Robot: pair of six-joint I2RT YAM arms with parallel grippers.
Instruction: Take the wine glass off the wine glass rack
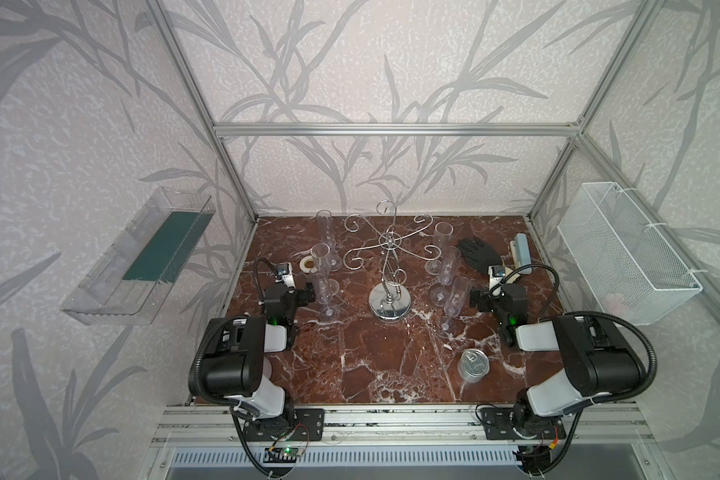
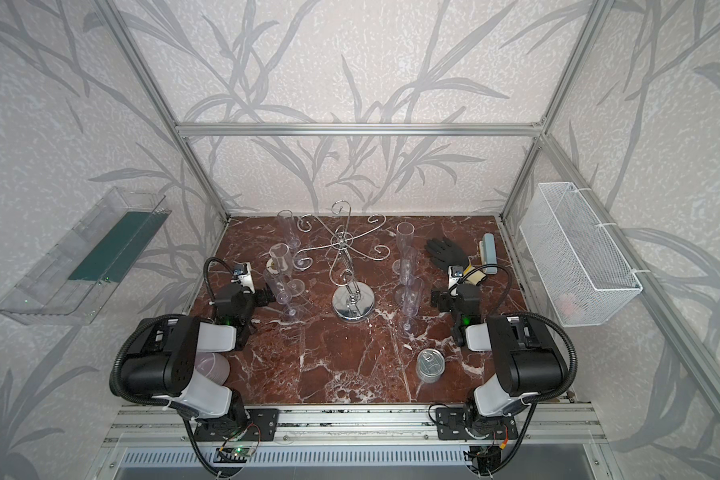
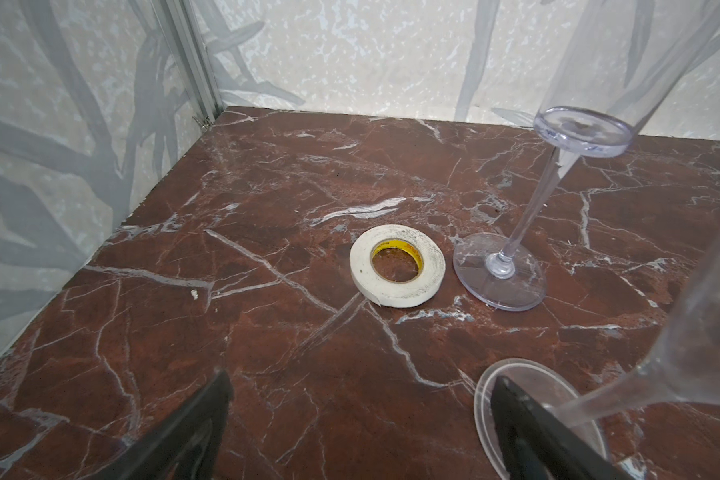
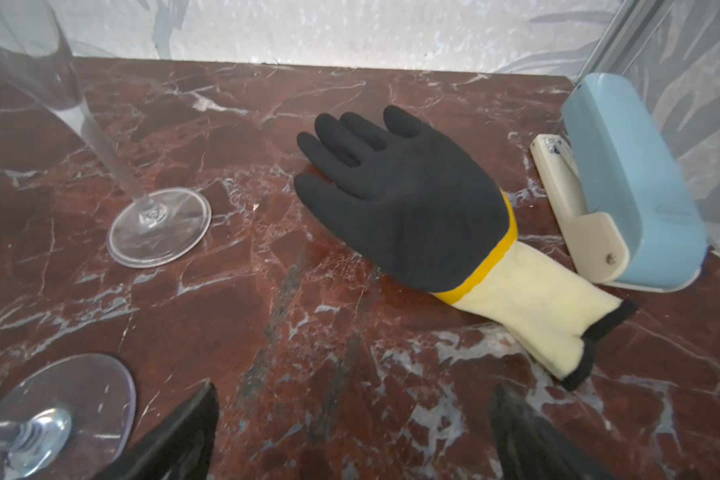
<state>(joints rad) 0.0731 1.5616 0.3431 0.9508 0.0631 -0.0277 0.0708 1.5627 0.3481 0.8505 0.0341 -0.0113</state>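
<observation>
The chrome wine glass rack (image 1: 388,253) (image 2: 344,249) stands mid-table on its round base, and I see no glass hanging on its curled arms. Clear wine glasses stand upright on the marble, three to the rack's left (image 1: 323,291) and three to its right (image 1: 457,296). My left gripper (image 1: 309,293) (image 3: 360,395) is open beside the nearest left glass, whose foot (image 3: 516,399) lies by one finger. My right gripper (image 1: 476,300) (image 4: 354,399) is open and empty beside the nearest right glass, its foot (image 4: 59,411) close to one finger.
A tape roll (image 3: 398,266) lies at the back left. A black and yellow glove (image 4: 408,199) and a blue device (image 4: 624,178) lie at the back right. A steel tin can (image 1: 473,364) stands front right. A white mesh basket (image 1: 628,257) and a clear tray (image 1: 142,257) hang on the side walls.
</observation>
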